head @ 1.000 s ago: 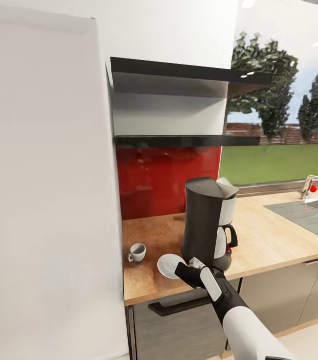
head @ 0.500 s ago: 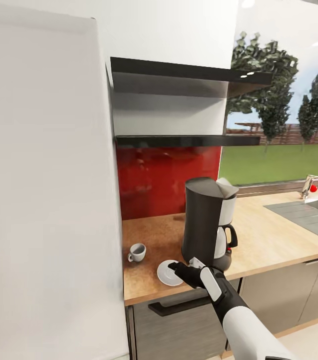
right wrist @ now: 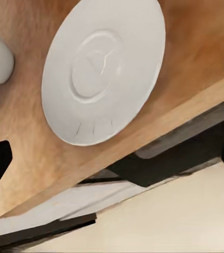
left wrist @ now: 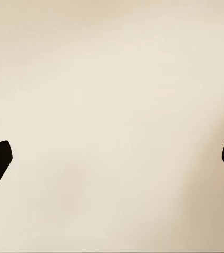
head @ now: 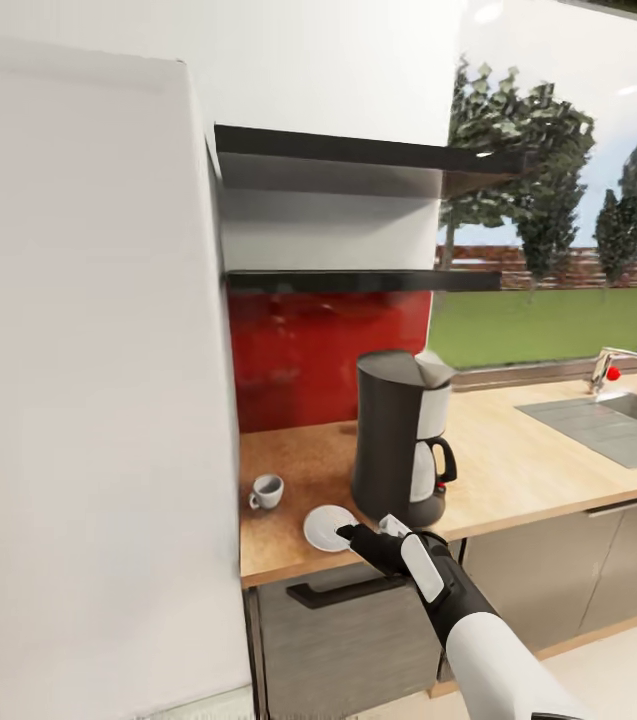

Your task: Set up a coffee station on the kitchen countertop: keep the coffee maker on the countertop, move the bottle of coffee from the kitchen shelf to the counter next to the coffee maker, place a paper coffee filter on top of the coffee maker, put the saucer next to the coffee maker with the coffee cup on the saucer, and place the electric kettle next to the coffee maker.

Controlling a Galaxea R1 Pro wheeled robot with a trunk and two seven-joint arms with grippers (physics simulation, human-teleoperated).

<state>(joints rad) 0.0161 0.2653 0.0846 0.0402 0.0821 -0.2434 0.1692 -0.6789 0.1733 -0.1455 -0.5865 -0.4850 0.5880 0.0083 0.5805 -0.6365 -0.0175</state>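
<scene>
Hovering right claw, fingers apart, beside saucer | left claw apart

I saw a red backsplash under two dark shelves. A sink and faucet sat off right.

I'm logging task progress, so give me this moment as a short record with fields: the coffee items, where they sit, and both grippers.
coffee maker: upright on the countertop
saucer: flat on the countertop near its front edge, beside the coffee maker, nothing on it
coffee cup: on the countertop, apart from the saucer
right gripper: open, at the saucer's rim
left gripper: open, facing a plain pale surface
</scene>
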